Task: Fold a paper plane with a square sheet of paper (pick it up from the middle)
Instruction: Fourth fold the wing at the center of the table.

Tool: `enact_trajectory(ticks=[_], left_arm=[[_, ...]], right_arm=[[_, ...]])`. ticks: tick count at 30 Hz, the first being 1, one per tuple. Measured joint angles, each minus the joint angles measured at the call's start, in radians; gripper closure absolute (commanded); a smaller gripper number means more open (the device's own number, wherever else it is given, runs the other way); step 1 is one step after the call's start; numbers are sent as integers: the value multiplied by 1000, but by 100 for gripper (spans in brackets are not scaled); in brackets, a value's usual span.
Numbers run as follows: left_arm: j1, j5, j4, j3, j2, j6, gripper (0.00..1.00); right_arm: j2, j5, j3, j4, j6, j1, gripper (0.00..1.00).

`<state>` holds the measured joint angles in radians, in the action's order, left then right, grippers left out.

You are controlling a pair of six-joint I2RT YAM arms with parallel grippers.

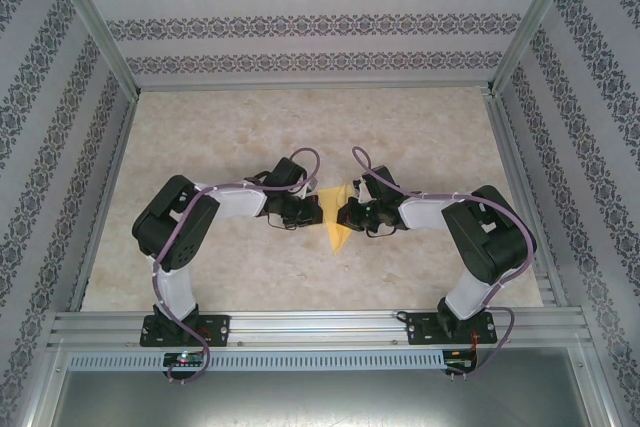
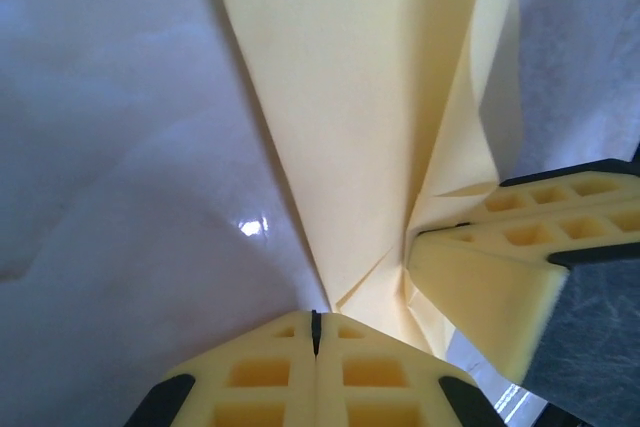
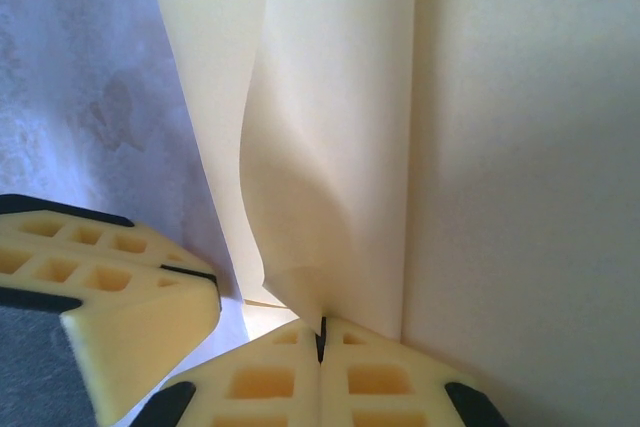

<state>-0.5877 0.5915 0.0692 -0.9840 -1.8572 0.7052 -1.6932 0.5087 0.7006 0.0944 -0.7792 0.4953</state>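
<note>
The mustard-yellow sheet of paper (image 1: pixel 338 222) is a creased pointed shape at the table's middle, between both grippers. My left gripper (image 1: pixel 314 210) meets it from the left and my right gripper (image 1: pixel 345 215) from the right. In the left wrist view the left gripper (image 2: pixel 316 319) is shut, and the paper (image 2: pixel 340 97) narrows down just to the right of the slit between its tips. The right gripper's fingers (image 2: pixel 520 247) pinch a raised flap beside it. In the right wrist view the right gripper (image 3: pixel 322 325) is shut on a curled fold of paper (image 3: pixel 330 147). The left gripper's fingers (image 3: pixel 110 287) sit close at the left.
The marble-patterned table top (image 1: pixel 230 137) spreads all around the paper. Metal frame rails (image 1: pixel 300 322) and patterned walls (image 1: pixel 300 22) enclose it. Both arms bend inward, with their bases (image 1: pixel 185 327) on the near rail.
</note>
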Motion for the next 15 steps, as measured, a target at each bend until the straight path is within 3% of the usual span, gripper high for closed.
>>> enact_trajectory(ticks=[15], left_arm=[[-62,-90,-79,25,48,120,100]], right_arm=[[2,-4,0,-3,0,0,95]])
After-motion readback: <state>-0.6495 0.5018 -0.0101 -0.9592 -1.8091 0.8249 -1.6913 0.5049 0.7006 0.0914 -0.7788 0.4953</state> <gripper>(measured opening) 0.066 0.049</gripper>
